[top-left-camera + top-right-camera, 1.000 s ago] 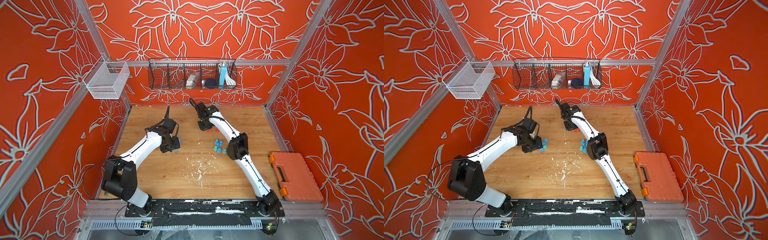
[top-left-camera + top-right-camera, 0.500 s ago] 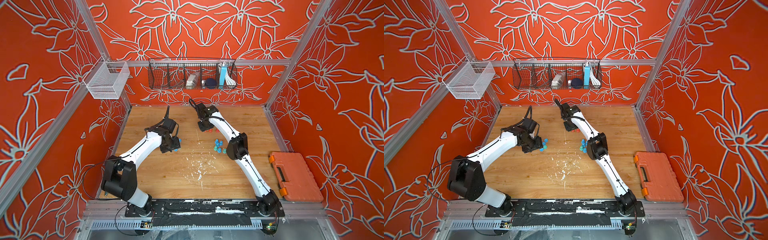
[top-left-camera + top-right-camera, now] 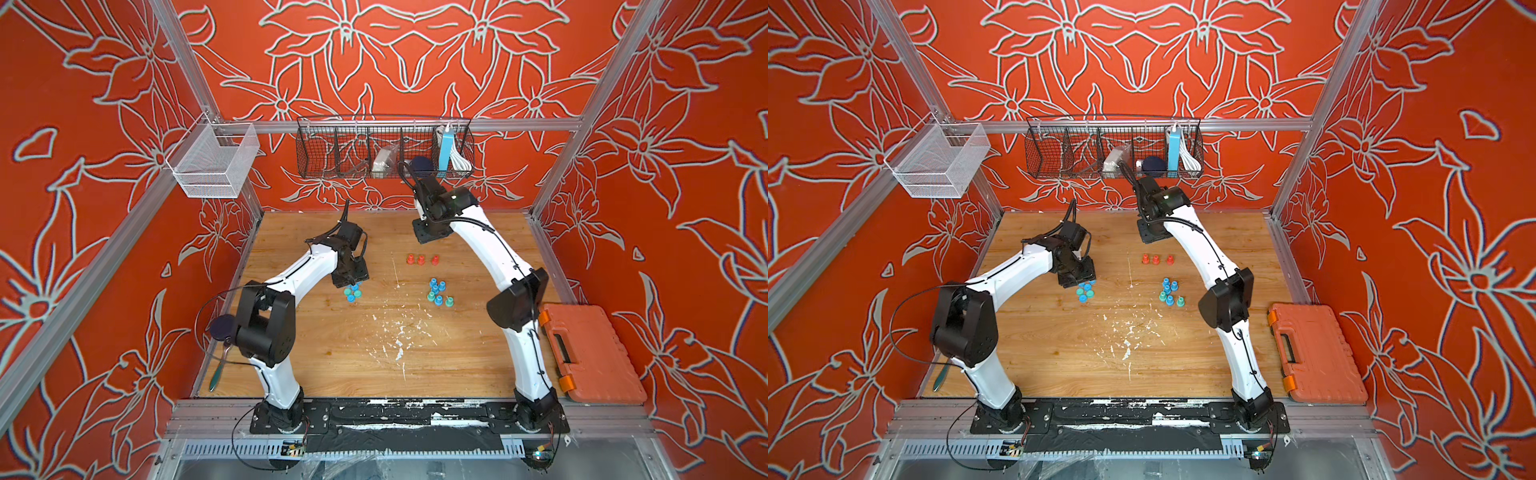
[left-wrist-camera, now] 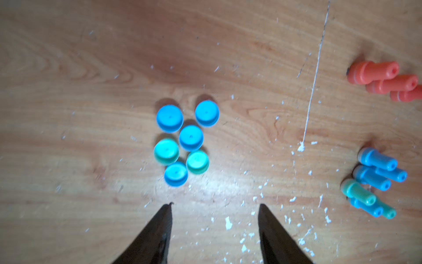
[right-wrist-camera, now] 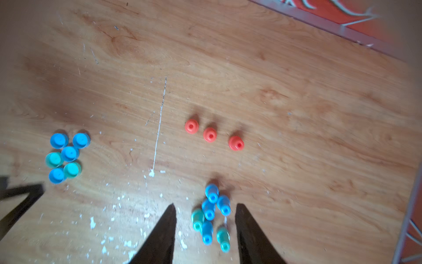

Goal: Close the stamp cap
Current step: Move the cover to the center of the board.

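Six loose caps (image 4: 190, 138), blue and teal, sat bunched together touching each other, left of the worktop's (image 3: 374, 353) middle. The matching blue and teal stamps (image 5: 211, 214) stood in their own tight clump right of the middle, well apart from the caps, so none of them were capped. Three red stamps (image 5: 210, 134) stood in a row a bit nearer the back edge. The left gripper (image 4: 215, 205) hung over the worktop just beside the caps, jaws apart and nothing in them. The right gripper (image 5: 205, 205) was up high near the back edge, jaws also apart and empty, looking down on both stamp groups.
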You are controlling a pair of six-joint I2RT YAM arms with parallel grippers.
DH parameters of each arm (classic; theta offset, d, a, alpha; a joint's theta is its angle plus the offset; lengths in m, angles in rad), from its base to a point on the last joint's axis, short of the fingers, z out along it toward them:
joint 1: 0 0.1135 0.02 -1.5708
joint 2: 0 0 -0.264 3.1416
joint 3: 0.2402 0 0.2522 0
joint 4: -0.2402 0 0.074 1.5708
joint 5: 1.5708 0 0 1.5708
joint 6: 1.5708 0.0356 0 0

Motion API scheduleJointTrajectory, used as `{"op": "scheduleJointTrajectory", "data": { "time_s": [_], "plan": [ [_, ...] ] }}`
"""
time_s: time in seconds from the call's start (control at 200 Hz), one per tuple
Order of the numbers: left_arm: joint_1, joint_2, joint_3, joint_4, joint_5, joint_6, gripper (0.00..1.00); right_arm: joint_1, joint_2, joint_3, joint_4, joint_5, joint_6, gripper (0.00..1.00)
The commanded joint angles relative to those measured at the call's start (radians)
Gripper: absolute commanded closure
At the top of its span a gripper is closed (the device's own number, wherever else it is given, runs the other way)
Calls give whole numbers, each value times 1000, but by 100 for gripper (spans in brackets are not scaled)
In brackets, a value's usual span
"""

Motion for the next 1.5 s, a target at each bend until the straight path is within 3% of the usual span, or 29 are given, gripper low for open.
{"op": "scheduleJointTrajectory", "data": {
  "time_s": [0.0,0.17,0.37,1.496],
  "plan": [
    [3,83,70,9,7,15,42,-42,-63,-143,9,-19,20,57],
    [0,183,151,14,14,16,44,-87,-185,-366,89,-37,19,58],
    [-7,246,207,6,14,9,45,-122,-236,-466,113,-53,13,60],
    [-45,363,186,26,12,-14,47,-158,-268,-508,96,-71,-17,61]
  ]
}}
